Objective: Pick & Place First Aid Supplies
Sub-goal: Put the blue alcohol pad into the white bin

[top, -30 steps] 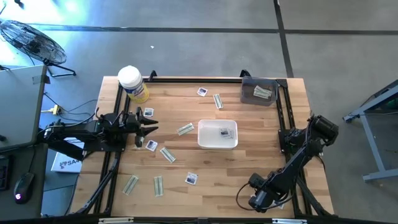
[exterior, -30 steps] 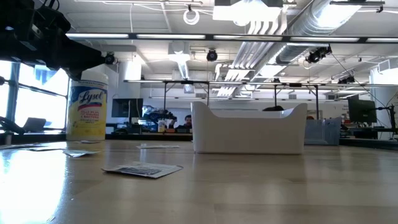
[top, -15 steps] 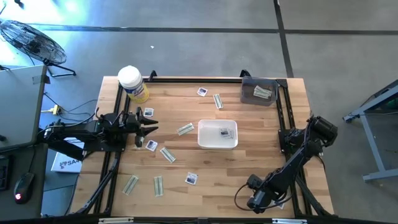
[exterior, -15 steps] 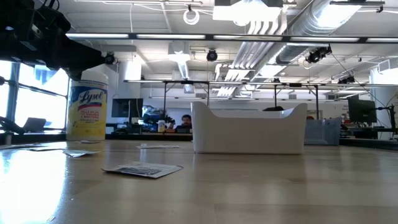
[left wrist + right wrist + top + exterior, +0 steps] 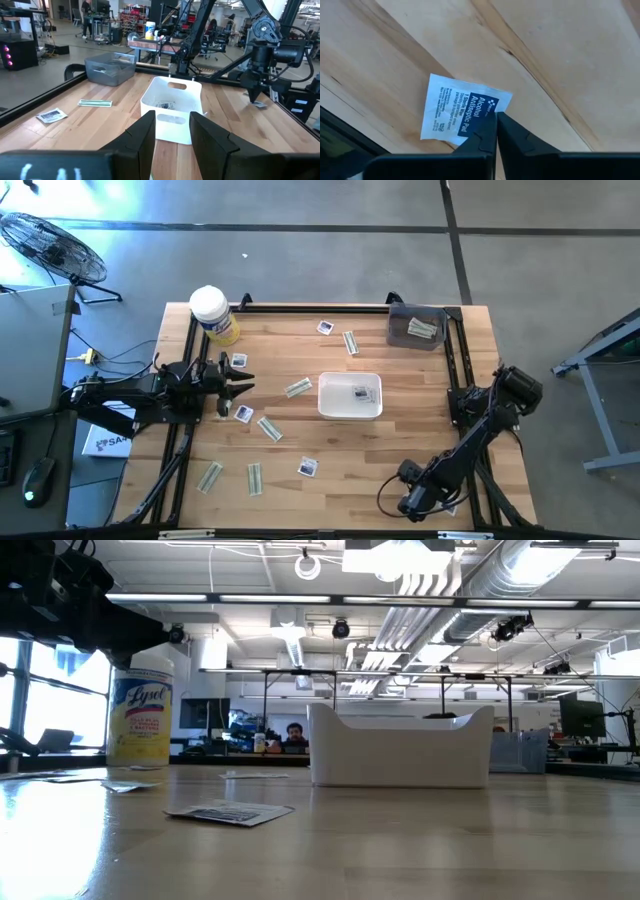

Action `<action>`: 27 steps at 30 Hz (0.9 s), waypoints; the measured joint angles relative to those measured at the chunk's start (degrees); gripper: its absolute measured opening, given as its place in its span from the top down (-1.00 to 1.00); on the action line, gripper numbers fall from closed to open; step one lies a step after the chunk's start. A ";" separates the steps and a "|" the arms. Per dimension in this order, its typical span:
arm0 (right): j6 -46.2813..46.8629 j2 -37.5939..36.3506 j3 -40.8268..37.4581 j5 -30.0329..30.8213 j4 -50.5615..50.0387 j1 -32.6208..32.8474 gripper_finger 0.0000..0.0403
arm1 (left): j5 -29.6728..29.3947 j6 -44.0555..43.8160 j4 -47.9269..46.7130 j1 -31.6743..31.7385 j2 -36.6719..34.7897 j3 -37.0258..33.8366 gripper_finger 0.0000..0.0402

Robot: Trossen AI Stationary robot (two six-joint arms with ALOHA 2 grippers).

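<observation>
My right gripper (image 5: 496,125) at the bottom right of the surface (image 5: 400,440) has just pressed together on the corner of an alcohol pad packet (image 5: 462,112). Once I have a firm hold on it, I can carry it to the white tray (image 5: 349,396). My left gripper (image 5: 240,388) waits, spread.

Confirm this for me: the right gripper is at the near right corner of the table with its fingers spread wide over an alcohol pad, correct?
Not quite. The right gripper is at that corner over the alcohol pad, but its fingers are shut, tips together at the pad's edge, not spread wide. The right wrist view shows it; whether they pinch the pad is unclear.
</observation>
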 joint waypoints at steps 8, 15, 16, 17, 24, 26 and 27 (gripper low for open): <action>-0.26 -3.05 2.36 9.14 -8.22 -0.73 0.99 | 0.04 -0.02 0.02 -0.01 0.01 0.00 0.41; -0.35 -4.29 2.86 10.25 -8.41 -0.73 0.98 | 0.07 -0.02 0.00 -0.01 0.02 0.00 0.41; -0.37 -4.37 2.90 9.85 -8.22 -0.81 0.98 | 0.09 -0.01 0.00 -0.01 0.02 0.00 0.41; -0.52 -4.40 2.97 10.00 -8.13 -0.81 0.97 | 0.09 -0.01 0.00 -0.01 0.02 0.00 0.41; -5.52 -4.44 2.94 11.81 -10.75 -2.31 0.71 | 0.09 -0.02 0.00 -0.02 0.02 0.00 0.41; -7.23 -4.50 2.36 11.37 -11.63 -3.32 0.61 | 0.09 0.00 0.00 -0.02 0.02 0.00 0.41; -8.37 -4.50 1.98 11.32 -11.65 -3.76 0.57 | 0.11 0.00 0.00 -0.02 0.02 0.00 0.41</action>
